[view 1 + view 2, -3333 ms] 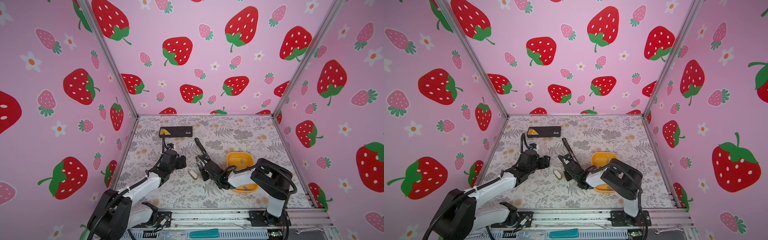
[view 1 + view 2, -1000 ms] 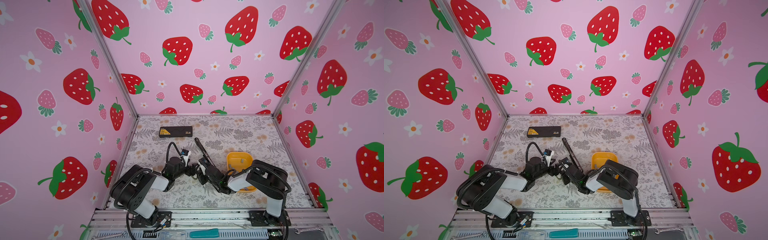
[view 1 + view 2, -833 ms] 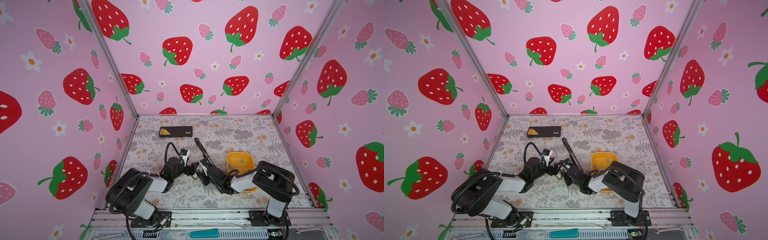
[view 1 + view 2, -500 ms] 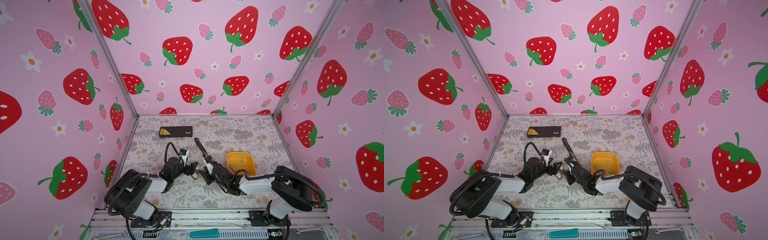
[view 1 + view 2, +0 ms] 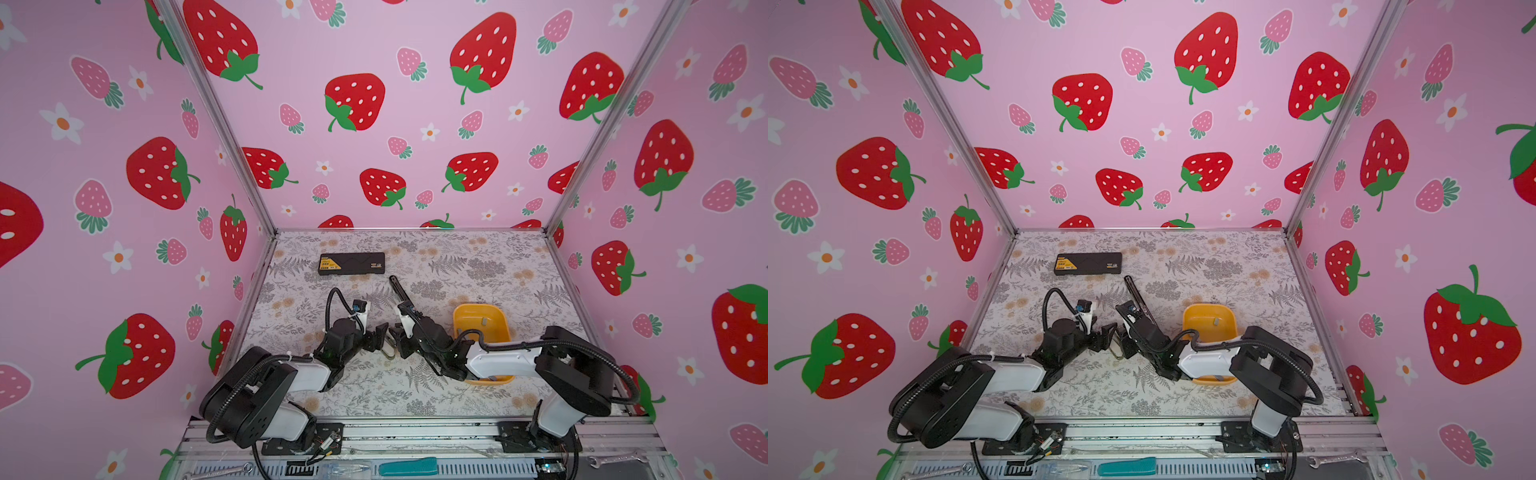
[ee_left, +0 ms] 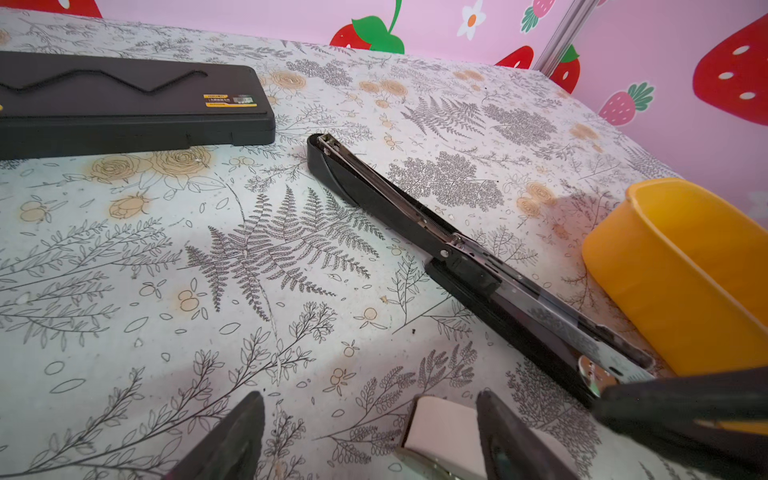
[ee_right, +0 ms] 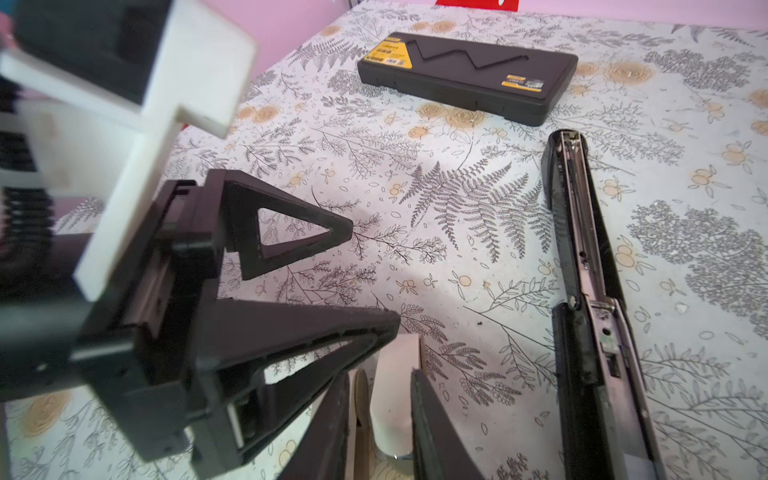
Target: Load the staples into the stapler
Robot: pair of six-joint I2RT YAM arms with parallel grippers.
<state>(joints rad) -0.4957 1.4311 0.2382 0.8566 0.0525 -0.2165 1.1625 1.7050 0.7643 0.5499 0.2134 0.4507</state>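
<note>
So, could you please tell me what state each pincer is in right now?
Left pincer: open, holding nothing.
Right pincer: astride the small white object; whether it grips it cannot be told.

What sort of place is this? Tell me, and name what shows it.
Most likely a robot test cell, not a home or office: the left arm and right arm are bolted to an aluminium rail at the front of a tabletop boxed in by strawberry-print walls on metal framing.
</note>
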